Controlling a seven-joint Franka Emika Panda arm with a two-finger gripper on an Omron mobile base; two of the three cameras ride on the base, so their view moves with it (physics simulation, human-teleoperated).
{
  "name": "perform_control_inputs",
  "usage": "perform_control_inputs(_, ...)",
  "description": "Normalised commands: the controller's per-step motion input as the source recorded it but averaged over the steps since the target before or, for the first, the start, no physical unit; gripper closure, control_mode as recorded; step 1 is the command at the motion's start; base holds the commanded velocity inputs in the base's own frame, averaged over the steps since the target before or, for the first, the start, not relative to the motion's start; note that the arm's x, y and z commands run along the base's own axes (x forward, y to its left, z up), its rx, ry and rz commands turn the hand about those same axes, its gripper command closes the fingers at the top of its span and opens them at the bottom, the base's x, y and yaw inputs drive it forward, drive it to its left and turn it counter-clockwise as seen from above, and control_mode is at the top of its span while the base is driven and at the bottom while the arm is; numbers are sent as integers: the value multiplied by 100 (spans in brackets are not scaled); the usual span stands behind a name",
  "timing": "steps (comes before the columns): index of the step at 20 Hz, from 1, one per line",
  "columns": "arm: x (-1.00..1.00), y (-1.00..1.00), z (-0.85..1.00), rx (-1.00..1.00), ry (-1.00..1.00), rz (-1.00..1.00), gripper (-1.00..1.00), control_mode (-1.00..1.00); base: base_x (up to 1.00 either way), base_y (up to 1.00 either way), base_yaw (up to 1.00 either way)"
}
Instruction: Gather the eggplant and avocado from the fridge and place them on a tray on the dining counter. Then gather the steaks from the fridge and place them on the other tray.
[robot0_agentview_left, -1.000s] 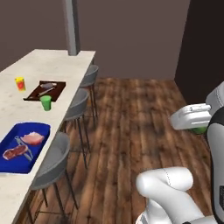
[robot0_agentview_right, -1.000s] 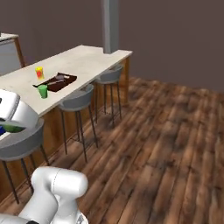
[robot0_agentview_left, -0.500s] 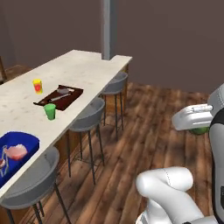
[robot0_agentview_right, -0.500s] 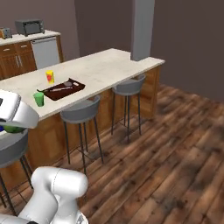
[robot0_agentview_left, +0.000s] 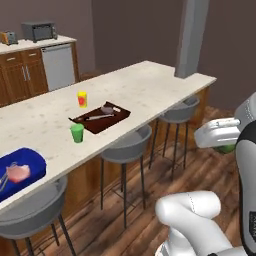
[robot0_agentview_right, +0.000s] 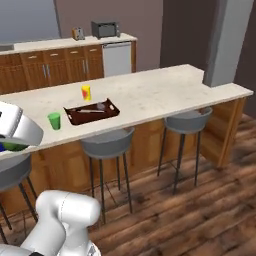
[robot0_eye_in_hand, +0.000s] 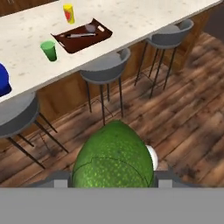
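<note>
Beige speckled tabletop (robot0_agentview_left: 130, 87) has swung nearer as the base turned; the claw (robot0_eye_in_hand: 113, 175) apparently grips the bumpy green oval avocado (robot0_eye_in_hand: 113, 159), bound for the flat brown tray (robot0_agentview_left: 101, 118).

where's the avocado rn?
In the gripper, carried above the wood floor short of the dining counter: the avocado sits low-centre in the hand view, and peeks green under the hand at the left base view's right edge.

The avocado (robot0_eye_in_hand: 113, 159) has pebbled, matt green skin. The dining counter (robot0_agentview_right: 150, 95) is speckled beige stone on a wood base; the floor (robot0_agentview_right: 200, 210) is dark, grained wood planks.
</note>
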Motion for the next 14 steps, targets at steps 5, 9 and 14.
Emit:
perform_control_inputs(5,0,0,0,0,0,0,100,100,81,-43,65)
perform_control_inputs(9,0,0,0,0,0,0,100,100,87,-55,57)
perform_control_inputs(14,0,0,0,0,0,0,100,100,81,-61,46)
